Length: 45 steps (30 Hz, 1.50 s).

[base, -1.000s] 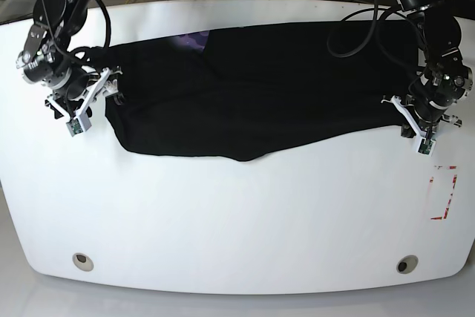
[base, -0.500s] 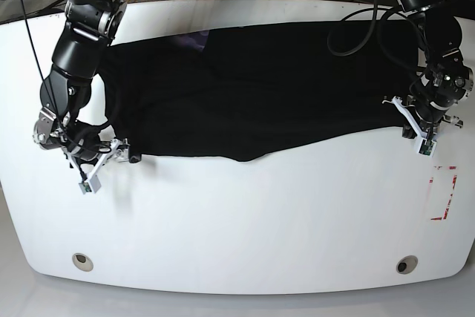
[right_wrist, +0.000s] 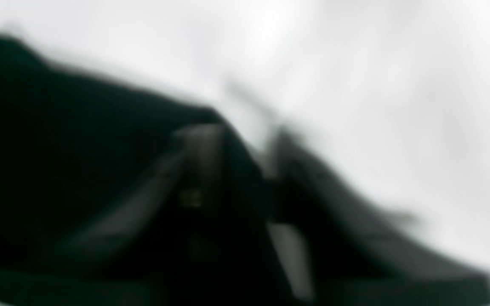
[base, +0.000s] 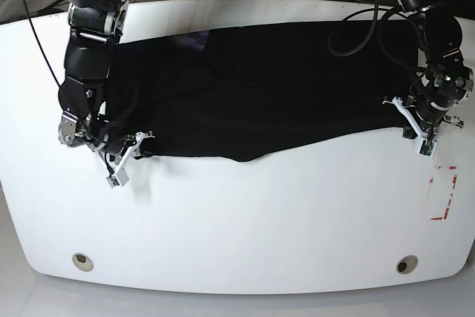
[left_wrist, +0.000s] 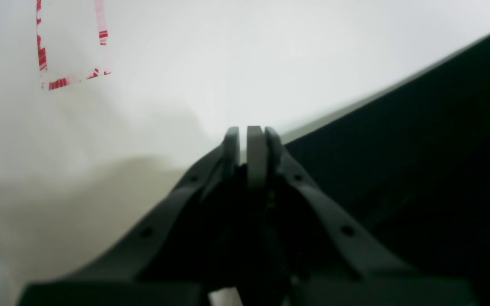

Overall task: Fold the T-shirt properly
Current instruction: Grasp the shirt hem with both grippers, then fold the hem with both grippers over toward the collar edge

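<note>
Looking down from the base view, you see the T-shirt (base: 274, 90) spread across the far half of the white table (base: 245, 220), its near hem sagging in a shallow curve toward the middle. A small purplish patch (base: 194, 39) shows at the collar near the far edge.

Check the left gripper (base: 424, 137) on that view's right: it sits at the shirt's edge. In the left wrist view its fingers (left_wrist: 255, 148) are pressed together, clenched with no gap. Whether a fold of cloth is pinched between them cannot be told; the shirt's edge (left_wrist: 419, 140) runs just beside the tips. A red-striped tape outline (left_wrist: 70, 51) lies on the bare table, apart from the shirt.

Check the right gripper (base: 126, 157) on the base view's left: it sits low at the shirt's near corner. The right wrist view is heavily blurred; dark cloth (right_wrist: 79, 140) lies against the fingers (right_wrist: 198, 148), but you cannot tell whether they are released or clenched.
</note>
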Each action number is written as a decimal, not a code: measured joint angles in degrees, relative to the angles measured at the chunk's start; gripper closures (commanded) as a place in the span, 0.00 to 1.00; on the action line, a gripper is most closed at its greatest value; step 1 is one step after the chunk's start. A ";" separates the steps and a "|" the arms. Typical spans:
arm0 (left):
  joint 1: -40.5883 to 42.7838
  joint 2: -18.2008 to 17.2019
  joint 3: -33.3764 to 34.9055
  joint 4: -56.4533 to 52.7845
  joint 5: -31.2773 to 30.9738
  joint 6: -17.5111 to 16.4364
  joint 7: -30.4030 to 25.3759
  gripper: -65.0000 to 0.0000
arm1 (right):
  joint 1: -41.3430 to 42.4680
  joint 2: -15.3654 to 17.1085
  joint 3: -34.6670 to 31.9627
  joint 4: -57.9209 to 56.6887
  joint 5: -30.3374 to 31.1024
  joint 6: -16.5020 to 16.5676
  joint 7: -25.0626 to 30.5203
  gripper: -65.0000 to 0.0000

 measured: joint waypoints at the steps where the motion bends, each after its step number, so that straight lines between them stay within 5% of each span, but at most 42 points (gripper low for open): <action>1: -0.31 0.04 0.00 0.00 0.00 -0.02 0.04 1.00 | 0.00 0.20 0.00 0.00 0.04 0.00 -0.35 1.00; 5: -1.90 0.09 0.02 0.00 0.00 -0.02 0.00 1.00 | -0.79 0.66 0.04 2.69 -1.14 0.17 -1.68 1.00; 17: -3.32 0.00 0.87 6.45 -0.50 -0.24 -0.07 1.00 | -11.65 2.64 0.31 34.67 -0.70 0.31 -15.08 1.00; 26: 4.22 0.00 1.27 12.70 -0.98 -0.63 0.15 1.00 | -20.48 2.23 6.78 53.96 -0.44 0.37 -24.11 1.00; 38: 15.65 0.15 1.09 16.13 -0.90 -0.70 0.11 1.00 | -33.16 -2.60 14.62 61.16 0.20 0.37 -27.89 1.00; 40: 16.41 0.15 1.07 15.93 -1.16 -0.70 -0.22 1.00 | -34.71 -3.04 15.04 61.13 0.04 0.37 -27.98 0.91; 45: 17.49 0.13 1.33 14.73 -0.39 -0.68 0.09 1.00 | -37.18 -3.06 15.06 61.09 0.02 0.37 -27.91 0.46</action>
